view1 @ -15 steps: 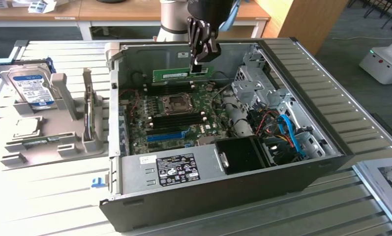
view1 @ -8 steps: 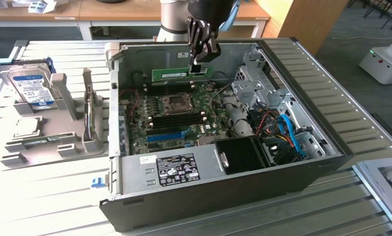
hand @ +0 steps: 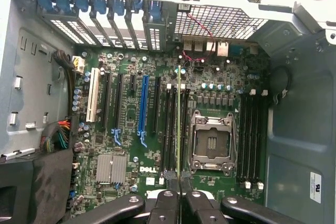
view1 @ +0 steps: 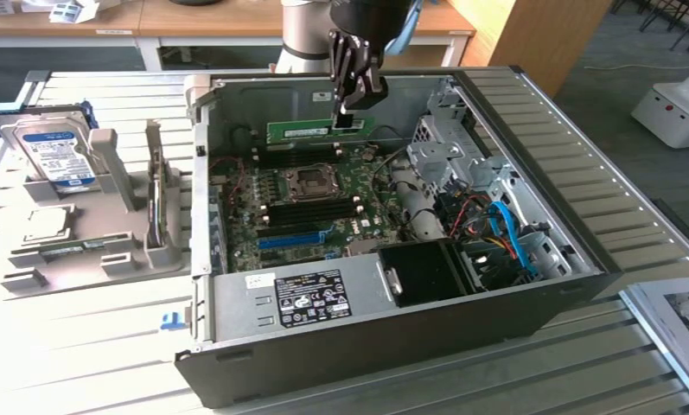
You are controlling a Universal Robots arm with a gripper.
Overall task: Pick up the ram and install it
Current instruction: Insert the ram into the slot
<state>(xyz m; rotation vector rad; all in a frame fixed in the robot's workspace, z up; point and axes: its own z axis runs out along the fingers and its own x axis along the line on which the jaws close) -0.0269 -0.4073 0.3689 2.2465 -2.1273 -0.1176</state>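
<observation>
Sitting on ext view's left: blue-label hard drive [view1: 56, 151], upright in a grey holder [view1: 102, 251] on the slatted table [view1: 79, 363].
pc case [view1: 437, 333]: open, lying on its side mid-table, motherboard [view1: 303, 203] facing up.
blue slot [hand: 143, 103]: long strip among the black expansion slots.
ram [view1: 307, 130]: green stick, up off the board by the case's far wall, gripped near its ext-view-right end. Wrist cam has it edge-on over the black mem slots [hand: 170, 129], just beside the cpu socket [hand: 211, 142]. Can't tell if it's touching a slot.
fingers [view1: 351, 114]: nearly closed, clamped on the ram.
ext view's right: metal drive cage [view1: 448, 147], blue cable [view1: 512, 238].
</observation>
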